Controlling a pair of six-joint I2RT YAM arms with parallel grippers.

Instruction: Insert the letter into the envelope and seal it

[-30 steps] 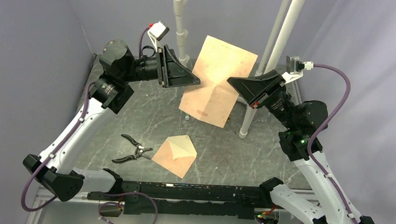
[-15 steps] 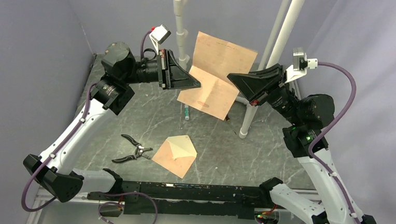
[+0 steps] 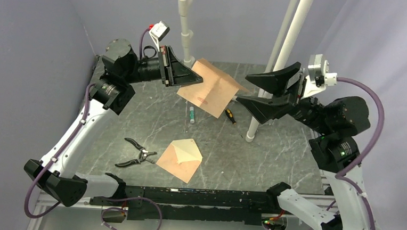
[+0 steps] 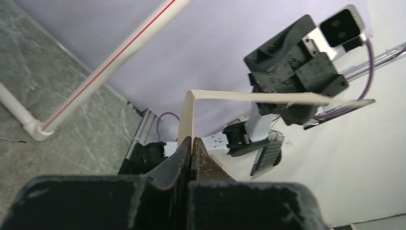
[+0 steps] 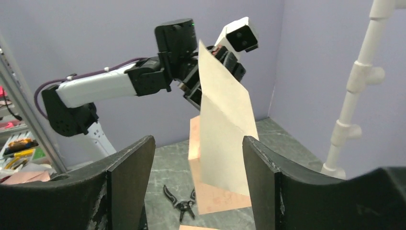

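Hiding part of letter (image 3: 212, 89): left end effector (image 3: 200, 80)

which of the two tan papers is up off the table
The letter, the flapless sheet pinched by the left gripper; the flapped envelope lies flat on the table.

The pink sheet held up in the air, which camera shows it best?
The top view: it shows the whole sheet, creased, pinched at one edge by the left gripper. The right wrist view shows its pale side from close. The left wrist view shows only its thin edge.
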